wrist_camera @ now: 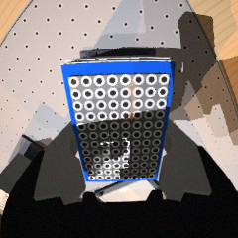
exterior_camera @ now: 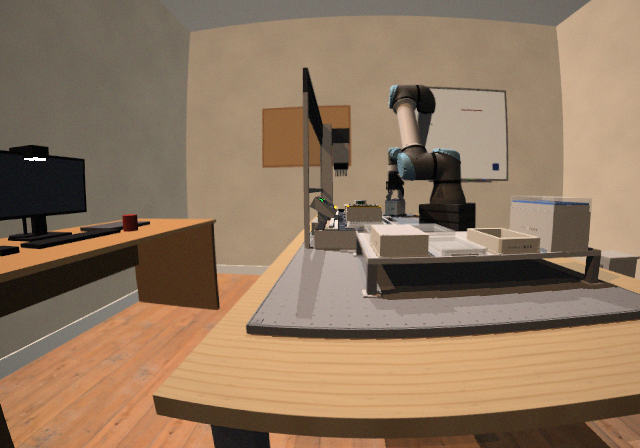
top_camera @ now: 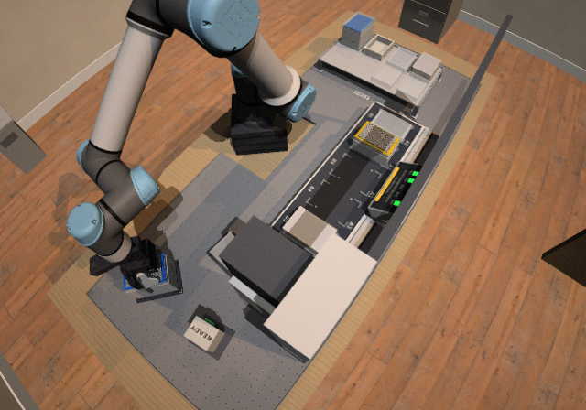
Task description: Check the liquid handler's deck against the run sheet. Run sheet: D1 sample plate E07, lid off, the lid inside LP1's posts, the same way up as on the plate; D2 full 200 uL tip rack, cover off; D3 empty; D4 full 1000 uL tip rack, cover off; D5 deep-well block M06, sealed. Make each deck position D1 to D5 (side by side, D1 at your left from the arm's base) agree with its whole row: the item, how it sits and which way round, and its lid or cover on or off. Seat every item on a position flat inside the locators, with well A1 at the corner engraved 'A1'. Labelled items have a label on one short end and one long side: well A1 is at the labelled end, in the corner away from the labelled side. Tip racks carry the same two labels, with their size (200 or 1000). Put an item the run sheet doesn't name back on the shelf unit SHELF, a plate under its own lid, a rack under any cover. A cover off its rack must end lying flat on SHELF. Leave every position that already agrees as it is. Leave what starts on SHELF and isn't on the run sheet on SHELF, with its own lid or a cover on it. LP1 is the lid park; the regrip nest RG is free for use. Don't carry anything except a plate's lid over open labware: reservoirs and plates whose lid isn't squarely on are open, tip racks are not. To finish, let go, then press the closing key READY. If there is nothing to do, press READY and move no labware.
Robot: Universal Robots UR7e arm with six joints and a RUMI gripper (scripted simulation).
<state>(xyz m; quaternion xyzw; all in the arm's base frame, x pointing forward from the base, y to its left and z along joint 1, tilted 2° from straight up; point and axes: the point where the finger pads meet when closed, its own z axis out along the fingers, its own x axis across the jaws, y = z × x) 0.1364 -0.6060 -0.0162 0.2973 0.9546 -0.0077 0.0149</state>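
A blue-rimmed tip rack [wrist_camera: 120,126] is gripped by the jaws of the gripper [top_camera: 144,280] over the dark nest [top_camera: 172,277] on the table [top_camera: 245,372].

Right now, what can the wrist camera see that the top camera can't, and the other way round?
Only the wrist view shows the rows of round tip holes in the blue-rimmed tip rack. Only the top view shows the READY key, the yellow-rimmed rack on the deck and the shelf. Both show the gripper shut on the blue rack over the grey dotted board.

Tip rack [wrist_camera: 119,126] in nest [top_camera: 172,277], left of READY key [top_camera: 204,333].
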